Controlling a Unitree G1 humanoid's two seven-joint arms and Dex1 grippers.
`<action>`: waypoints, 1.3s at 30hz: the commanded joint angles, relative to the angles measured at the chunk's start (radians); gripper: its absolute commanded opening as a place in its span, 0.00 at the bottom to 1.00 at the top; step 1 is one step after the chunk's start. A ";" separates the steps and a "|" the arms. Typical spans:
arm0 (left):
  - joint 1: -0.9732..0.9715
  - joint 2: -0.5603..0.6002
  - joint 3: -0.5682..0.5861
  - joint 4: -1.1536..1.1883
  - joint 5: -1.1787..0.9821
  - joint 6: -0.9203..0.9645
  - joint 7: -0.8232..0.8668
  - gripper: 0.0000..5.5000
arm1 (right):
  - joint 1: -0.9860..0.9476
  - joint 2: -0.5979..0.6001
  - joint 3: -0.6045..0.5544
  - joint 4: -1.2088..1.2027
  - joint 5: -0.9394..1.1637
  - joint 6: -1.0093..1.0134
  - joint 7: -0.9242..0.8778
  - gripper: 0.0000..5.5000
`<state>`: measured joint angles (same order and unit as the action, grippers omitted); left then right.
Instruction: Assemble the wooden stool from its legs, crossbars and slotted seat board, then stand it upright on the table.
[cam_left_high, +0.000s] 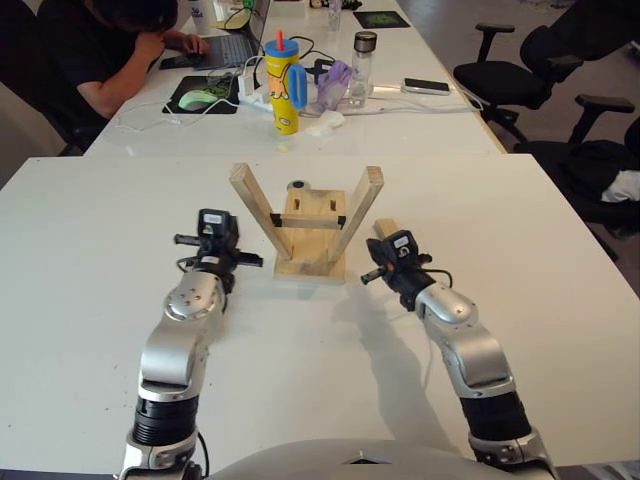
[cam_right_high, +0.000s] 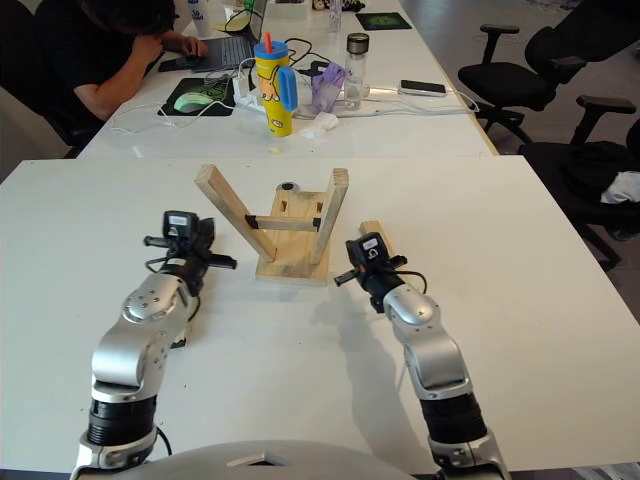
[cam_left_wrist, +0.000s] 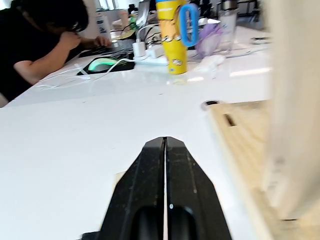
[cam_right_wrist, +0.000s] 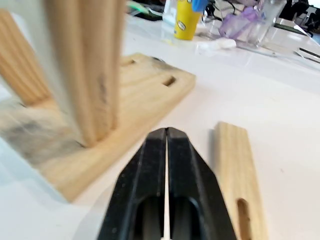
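**STOOL ASSEMBLY: STATUS AT PARTIAL BUILD**

**Position of parts.** The slotted seat board (cam_left_high: 310, 266) lies flat on the desk (cam_left_high: 100, 300), underside up. Two legs stand in it at its near end. The left leg (cam_left_high: 258, 208) leans out over the board's left side and the right leg (cam_left_high: 358, 212) over its right side. A crossbar (cam_left_high: 310, 222) joins the two legs a short way above the board. At the board's far end, two slots (cam_right_wrist: 169, 80) are vacant. One loose wooden piece (cam_right_wrist: 239, 175), with a slot cut in it, lies flat on the desk just beside the board's right edge and apart from it.

**Jaws.** The left jaws rest near the board's left edge. They are pressed fully together and hold nothing. The right jaws sit at the board's near right corner, between the right leg's foot and the loose piece. They are also fully closed and empty.

**Progress.** Judged from this layout, the first leg pair with its crossbar is fitted, so roughly half the build is done. Remaining steps:

1. Fit legs into the vacant far slots. The loose piece is probably one of them.
2. Add the second crossbar.
3. Turn the stool over to stand upright on the desk.
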<state>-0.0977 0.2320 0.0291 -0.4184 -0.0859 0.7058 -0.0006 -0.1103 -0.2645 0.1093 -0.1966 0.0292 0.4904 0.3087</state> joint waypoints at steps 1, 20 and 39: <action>-0.007 0.190 -0.062 0.073 -0.053 0.024 -0.280 0.00 | -0.192 -0.018 -0.053 0.210 0.027 -0.127 0.048 0.00; 0.027 0.626 -0.269 -0.013 -0.264 0.108 -0.970 0.00 | -0.287 -0.007 0.219 0.200 0.070 -0.255 0.474 0.00; -0.001 0.574 -0.383 -0.019 -0.122 0.129 -0.784 0.00 | -0.555 -0.067 0.381 0.936 -0.344 -0.559 0.427 0.00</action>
<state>-0.0782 0.7913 -0.3347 -0.4654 -0.2617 0.8245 -0.8241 -0.6653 -0.3220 0.4163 0.6924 -0.2401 -0.1029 0.6615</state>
